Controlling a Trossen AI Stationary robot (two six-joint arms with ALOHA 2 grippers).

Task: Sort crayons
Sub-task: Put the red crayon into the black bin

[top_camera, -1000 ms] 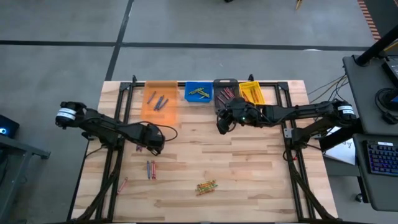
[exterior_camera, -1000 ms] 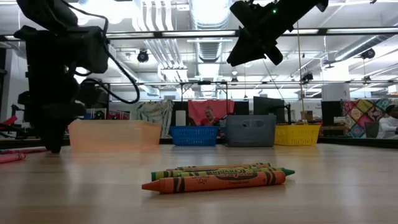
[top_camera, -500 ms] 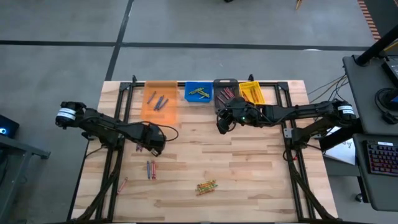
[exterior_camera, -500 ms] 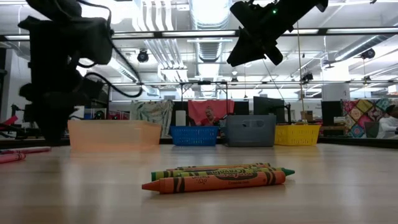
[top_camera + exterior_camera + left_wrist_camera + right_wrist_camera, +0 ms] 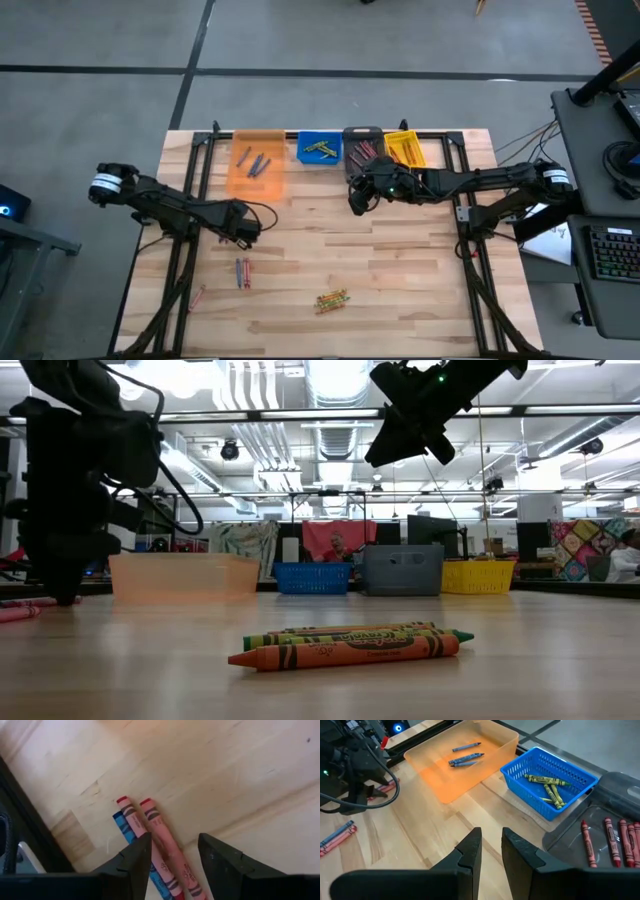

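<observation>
Since the earlier pictures, the left gripper point(image 5: 243, 228) has been moved a little toward the left edge of the table point(image 5: 400, 270), and its fingers point(image 5: 132, 862) are now seen spread apart with nothing held between them. It is held low over a small bunch of crayons point(image 5: 150, 840): two red ones and a blue one, laid side by side and touching, just ahead of the open fingers. Near them, more red and blue crayons point(image 5: 241, 271) are seen on the wood, and one pink-red crayon point(image 5: 197, 297) is found closer to the left edge. A pile of green and orange crayons point(image 5: 350, 642) is laid near the front middle of the table. The right gripper point(image 5: 357, 197) has not been moved; it is held up in the air in front of the bins, its fingers point(image 5: 470, 852) are set a small way apart, and nothing is held in them. At the back of the table four bins are lined up. Blue crayons are kept in the orange bin point(image 5: 492, 750), green-yellow crayons in the blue bin point(image 5: 517, 777), and red crayons in the grey bin point(image 5: 615, 785). The yellow bin point(image 5: 404, 147) is placed last, on the right, with thin sticks inside whose colour cannot be told.
</observation>
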